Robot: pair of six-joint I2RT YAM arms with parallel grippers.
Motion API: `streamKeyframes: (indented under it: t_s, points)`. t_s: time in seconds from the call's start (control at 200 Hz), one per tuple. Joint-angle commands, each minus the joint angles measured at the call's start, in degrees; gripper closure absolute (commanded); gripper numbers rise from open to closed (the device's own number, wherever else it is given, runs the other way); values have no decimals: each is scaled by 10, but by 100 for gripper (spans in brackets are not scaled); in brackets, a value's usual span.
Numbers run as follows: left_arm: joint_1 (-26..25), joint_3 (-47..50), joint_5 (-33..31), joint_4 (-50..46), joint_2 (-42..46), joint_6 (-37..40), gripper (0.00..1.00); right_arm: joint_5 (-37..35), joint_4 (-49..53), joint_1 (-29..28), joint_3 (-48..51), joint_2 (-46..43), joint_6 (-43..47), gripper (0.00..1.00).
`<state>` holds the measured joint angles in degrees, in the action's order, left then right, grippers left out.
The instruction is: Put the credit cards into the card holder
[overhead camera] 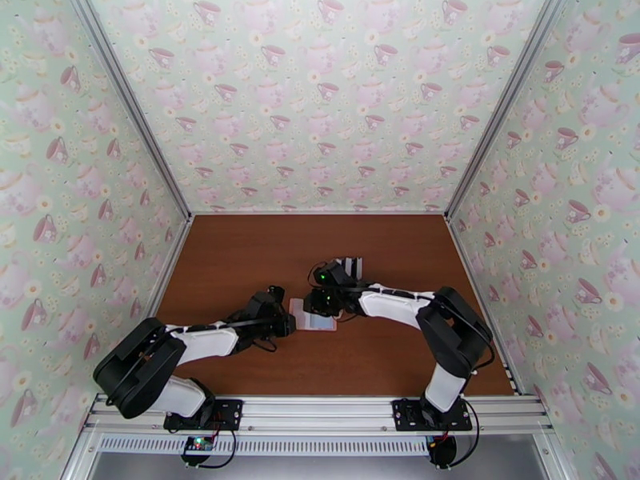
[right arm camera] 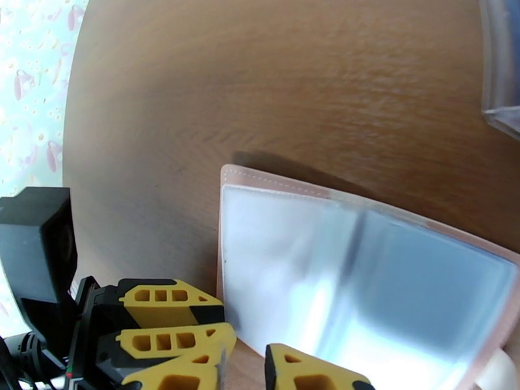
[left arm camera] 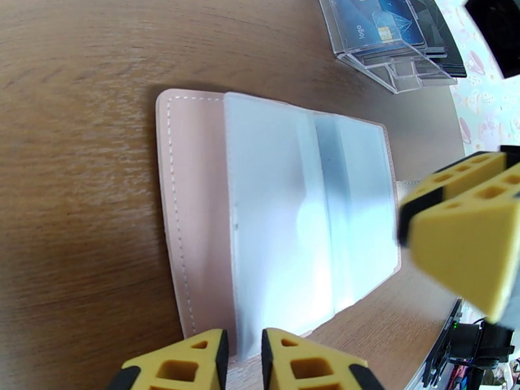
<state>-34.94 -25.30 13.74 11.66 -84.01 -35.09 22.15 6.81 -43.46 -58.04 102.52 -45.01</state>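
Your left gripper (left arm camera: 244, 362) pinches the near edge of the open card holder (left arm camera: 195, 209). Your right gripper (left arm camera: 432, 199) sits off to its right; its grip can't be told. The credit cards (left arm camera: 380, 24) stand in the clear rack (left arm camera: 396, 66) ahead.

Card holder (left arm camera: 195, 209) hemmed by left gripper (left arm camera: 244, 352), right gripper (right arm camera: 244, 373); rack (left arm camera: 390, 63) just behind

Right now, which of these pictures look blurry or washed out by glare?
Top external view: evenly lit and sharp, the card holder small. Left wrist view: a white glare patch on its clear pockets, its edges looking bowed by the wide lens. Right wrist view: softest, the pockets smeared and shiny, a dark shadow on the table beside the holder.
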Motion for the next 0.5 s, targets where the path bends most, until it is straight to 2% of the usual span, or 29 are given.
streamKeyframes:
  t_s: [0.0, 0.2, 0.346, 0.491]
  points:
    - [-2, 6, -2, -73, -5, 3, 78, 34, -55, 0, 11, 18, -16, 75]
    - [-3, -1, -2, -82, 2, 4, 78, 40, -78, 0, 28, 35, -24, 76]
    - [-3, -12, -5, -99, 14, 7, 65, 43, -93, 1, 37, 43, -31, 76]
    - [-3, -27, -7, -122, 36, 9, 59, 43, -96, 1, 39, 36, -32, 76]
